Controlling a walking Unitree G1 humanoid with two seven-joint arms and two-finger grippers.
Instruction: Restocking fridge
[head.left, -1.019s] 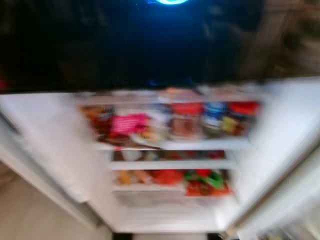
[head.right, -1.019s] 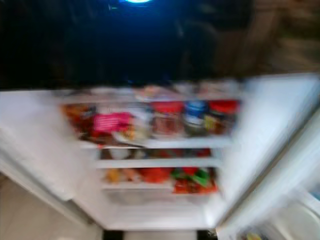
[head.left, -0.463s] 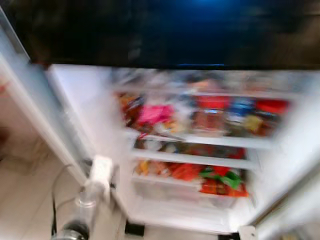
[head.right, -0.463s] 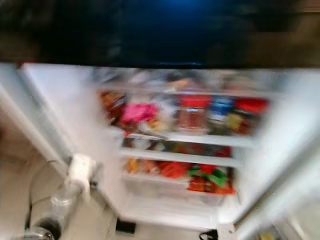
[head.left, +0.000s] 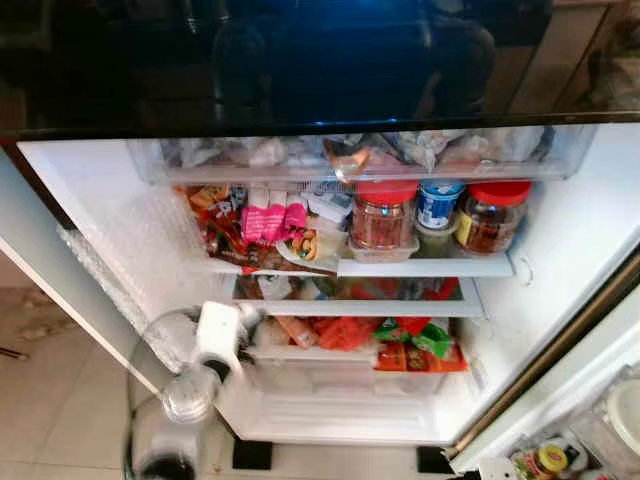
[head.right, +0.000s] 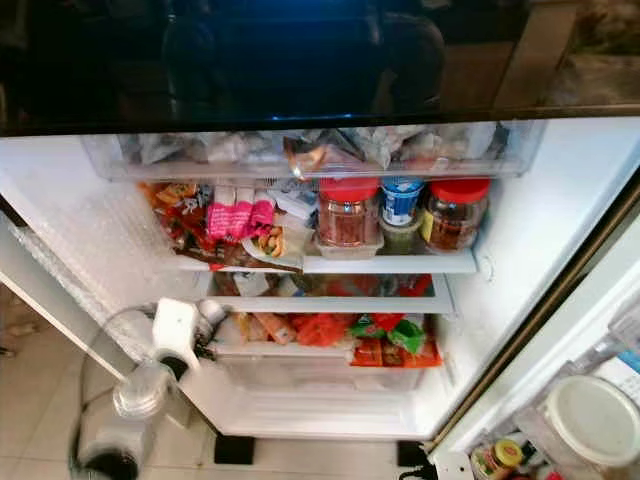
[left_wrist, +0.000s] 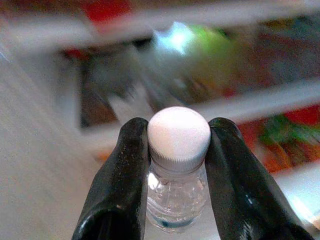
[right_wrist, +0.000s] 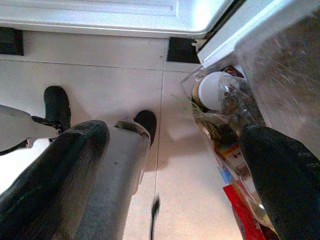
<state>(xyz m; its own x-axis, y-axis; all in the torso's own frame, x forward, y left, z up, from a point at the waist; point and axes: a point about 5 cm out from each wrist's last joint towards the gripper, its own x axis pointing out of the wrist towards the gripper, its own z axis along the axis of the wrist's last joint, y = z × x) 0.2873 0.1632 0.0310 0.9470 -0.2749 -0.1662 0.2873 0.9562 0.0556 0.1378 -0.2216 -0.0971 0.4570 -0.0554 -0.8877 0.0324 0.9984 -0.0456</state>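
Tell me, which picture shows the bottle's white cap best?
The left wrist view: the white cap sits sharp and close, pinched between the left pincer fingers. In both eye views the bottle appears small and hazy, low at the fridge's left.

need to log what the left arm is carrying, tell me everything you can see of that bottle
The bottle is small and clear, plastic by its look, with a white ribbed screw cap, closed. A bluish tint shows low down in the wrist view; the contents cannot be told. The left gripper clamps it by the cap, one black finger on each side, nothing else touching it. In the head views it is held in front of the open fridge, near the lower left shelves.
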